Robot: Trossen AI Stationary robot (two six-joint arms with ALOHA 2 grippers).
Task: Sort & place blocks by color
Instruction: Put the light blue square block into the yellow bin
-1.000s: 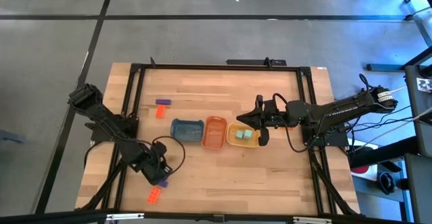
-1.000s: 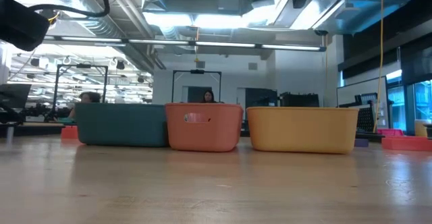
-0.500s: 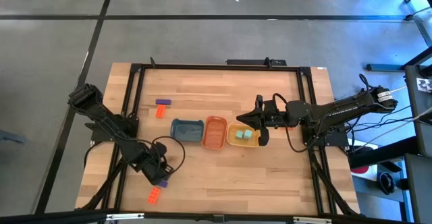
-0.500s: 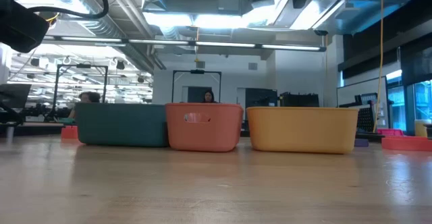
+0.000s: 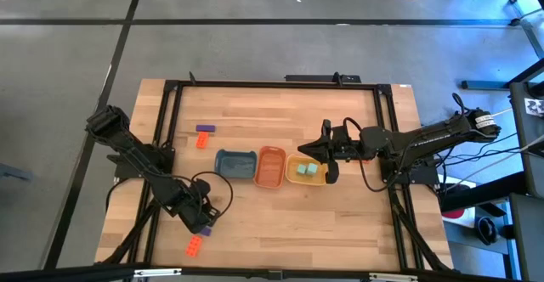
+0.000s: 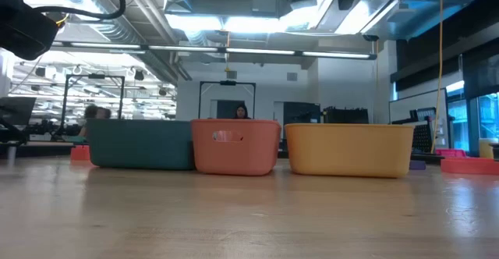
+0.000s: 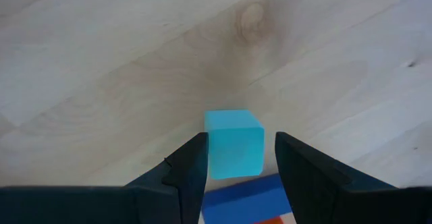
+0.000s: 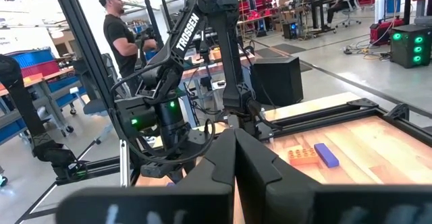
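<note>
My left claw [image 7: 235, 158] hangs low over the near-left part of the table [image 5: 340, 222], fingers apart with a mint block [image 7: 233, 142] between them – I can't tell whether the pads touch its sides. Just behind that block, closer to my wrist, sits a blue piece [image 7: 246, 200] with a sliver of orange under it. On the wood nearer still lies an orange block [image 5: 195, 246].

My right claw [image 5: 304, 152] waits above the yellow tray [image 5: 295, 162], fingers pressed together and empty. Two mint blocks [image 5: 308, 171] lie in that tray; the orange tray [image 5: 270, 166] and the blue tray [image 5: 235, 164] stand in a row to its left. Far-left on the table – a purple block [image 5: 205, 129] and another orange one [image 5: 202, 141], side by side

In the room beyond the table, a person in dark clothes [image 8: 125, 38] stands
</note>
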